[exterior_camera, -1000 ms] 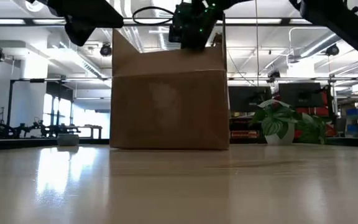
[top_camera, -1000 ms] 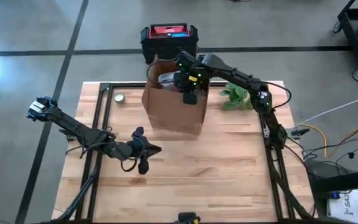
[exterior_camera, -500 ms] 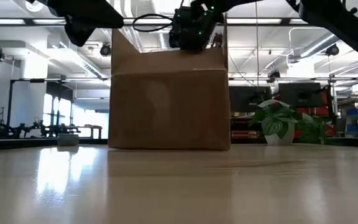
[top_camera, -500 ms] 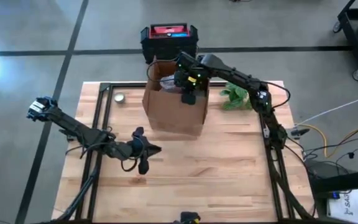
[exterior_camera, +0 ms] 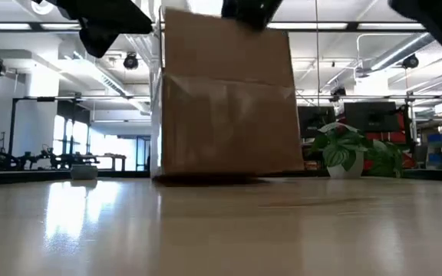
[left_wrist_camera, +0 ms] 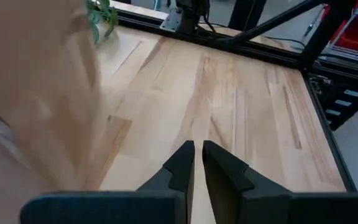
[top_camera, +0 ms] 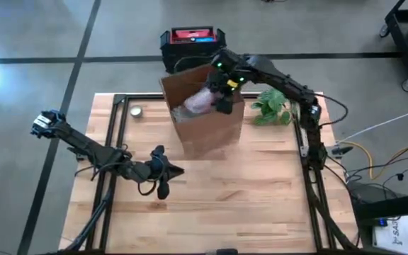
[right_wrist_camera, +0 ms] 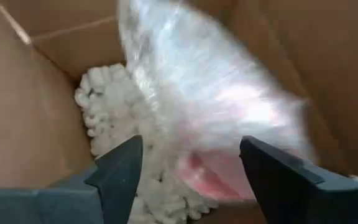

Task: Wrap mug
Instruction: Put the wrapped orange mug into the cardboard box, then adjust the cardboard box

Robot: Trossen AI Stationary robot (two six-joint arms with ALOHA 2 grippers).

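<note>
1. My right pincer [top_camera: 225, 91] hangs over the open cardboard box [top_camera: 205, 120] at the counter's [top_camera: 261, 198] far side, fingers spread wide, nothing between them.
2. The mug [right_wrist_camera: 222, 118], bundled in bubble wrap, lies inside the box on white packing peanuts [right_wrist_camera: 104, 118].
3. I judge the bundle light but breakable, its plastic skin slippery; a hold across its thick middle looks safest.
4. My left pincer [left_wrist_camera: 196, 167] waits over the counter's near-left part, fingers pressed nearly together, empty.
</note>
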